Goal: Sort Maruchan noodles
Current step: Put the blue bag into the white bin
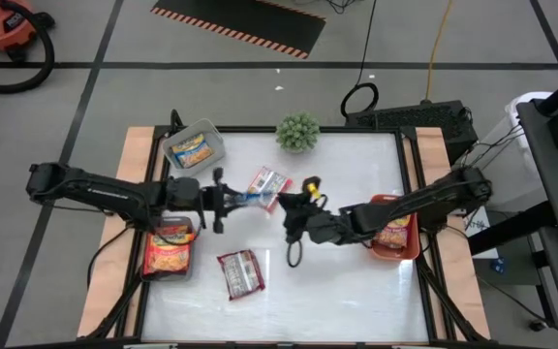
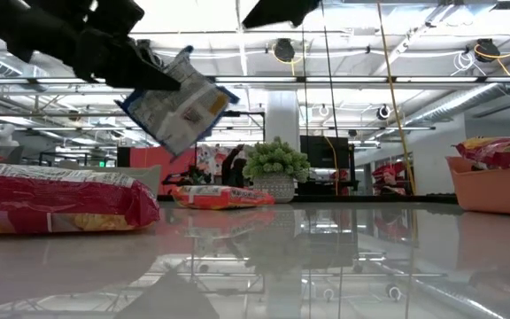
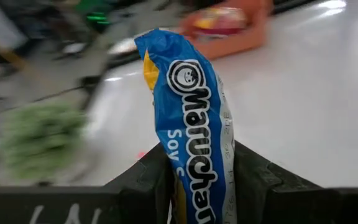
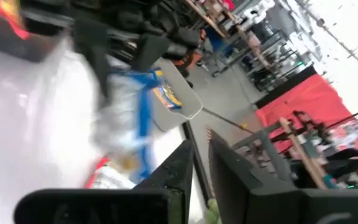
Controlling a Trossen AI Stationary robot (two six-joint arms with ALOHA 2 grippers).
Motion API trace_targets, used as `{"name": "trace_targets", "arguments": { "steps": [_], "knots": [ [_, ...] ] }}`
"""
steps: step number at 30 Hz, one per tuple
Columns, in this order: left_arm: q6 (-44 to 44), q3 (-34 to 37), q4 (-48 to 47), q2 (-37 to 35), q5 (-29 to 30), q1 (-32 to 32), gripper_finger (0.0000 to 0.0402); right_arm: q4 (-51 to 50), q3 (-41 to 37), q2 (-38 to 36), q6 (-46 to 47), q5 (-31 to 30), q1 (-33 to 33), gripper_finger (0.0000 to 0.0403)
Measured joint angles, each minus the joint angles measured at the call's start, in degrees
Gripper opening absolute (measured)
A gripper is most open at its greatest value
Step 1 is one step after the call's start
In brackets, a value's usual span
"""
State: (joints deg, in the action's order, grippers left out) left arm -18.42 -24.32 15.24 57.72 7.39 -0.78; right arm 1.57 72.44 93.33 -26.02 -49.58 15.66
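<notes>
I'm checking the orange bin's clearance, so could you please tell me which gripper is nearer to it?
Right. The right gripper sits mid-table, a short way from the orange bin at the table's right edge; the left gripper, clamping a blue noodle packet, is farther off, toward the left.

Plant point(image 1: 297, 132) at bench point(image 1: 356, 281) back edge; two bins point(image 1: 193, 147) left, one bin point(image 1: 392, 236) right, loose packets point(image 1: 240, 273) between.
</notes>
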Motion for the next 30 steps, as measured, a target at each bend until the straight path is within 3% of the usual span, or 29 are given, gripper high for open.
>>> {"name": "trace_targets", "arguments": {
  "steps": [6, 11, 13, 18, 25, 30],
  "knots": [
    [-6.4, 0.0, -8.4, -10.4, 16.3, -0.2, 0.0124, -11.2, 0.0, -7.3, 9.9, 0.2, 2.2, 0.0049],
    [-13.0, 0.0, -10.6, -14.6, 33.5, 1.6, 0.0124, -18.3, 0.0, -11.2, 16.9, 0.3, 3.4, 0.0050],
    [-16.1, 0.0, -10.5, -15.2, 36.8, 3.4, 0.0124, -20.6, 0.0, -12.0, 18.7, 0.3, 4.0, 0.0050],
    [-23.1, 0.0, -12.4, -15.2, 37.7, 11.4, 0.0124, -21.3, 0.0, -12.3, 19.7, 0.3, 4.7, 0.0050],
    [-13.9, -0.1, -17.9, -11.5, 38.3, 23.2, 0.0124, -21.2, 0.0, -12.2, 21.0, 0.4, 4.7, 0.0050],
    [-13.5, -0.1, -18.1, -6.4, 38.3, 28.9, 0.0124, -21.2, 0.0, -12.2, 20.9, 1.8, 4.7, 0.0050]
  ]
}}
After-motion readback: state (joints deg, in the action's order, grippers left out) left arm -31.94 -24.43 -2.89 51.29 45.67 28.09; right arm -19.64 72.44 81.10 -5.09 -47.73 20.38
